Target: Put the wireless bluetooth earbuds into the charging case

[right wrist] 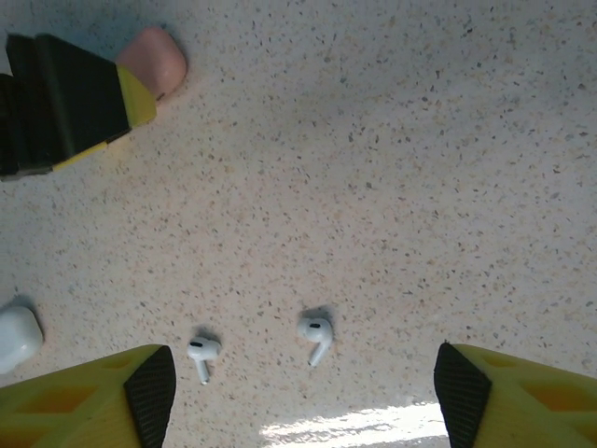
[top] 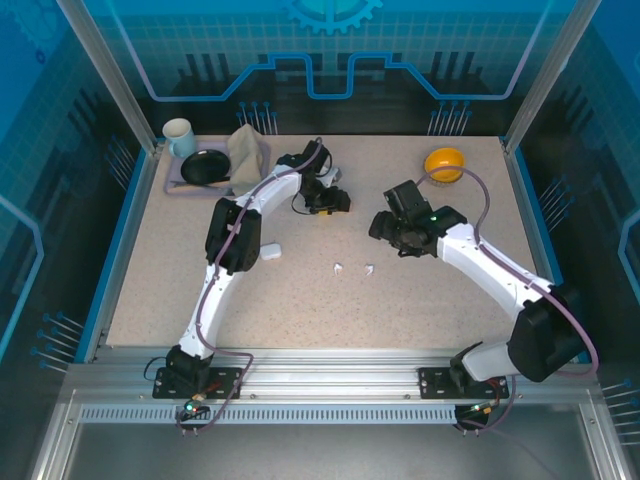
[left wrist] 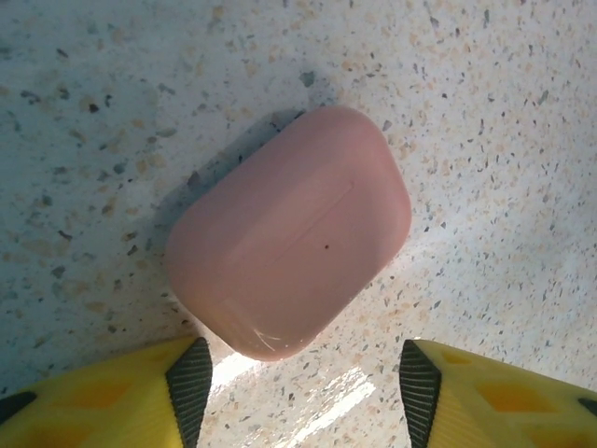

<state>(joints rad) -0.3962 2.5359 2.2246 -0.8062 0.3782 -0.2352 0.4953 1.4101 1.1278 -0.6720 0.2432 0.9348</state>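
Two white stemmed earbuds (right wrist: 202, 353) (right wrist: 315, 334) lie loose on the speckled beige tabletop (top: 400, 310). They sit side by side with a gap between them, stems pointing roughly toward the arm bases, and nothing touches them. They're well apart from the salmon-pink pebble-shaped soap-like bar (left wrist: 289, 233), on its near side. Left gripper (left wrist: 303, 392) has its jaws spread, and the pink bar's near end sits just at the level of the fingertips. I can't make out any contact, so no grip. Right gripper (right wrist: 306, 397) hangs over the earbuds with its jaws wide apart, holding nothing. The left wrist view gives the pink bar's short faint line and glossy surface. The right wrist view shows just one corner of that bar poking out past the left gripper's yellow finger, plus a closed white charging case (right wrist: 14, 336) on the pink bar's near side, left of the earbuds. The top view adds an orange bowl (top: 445, 163) far right of the pink bar.
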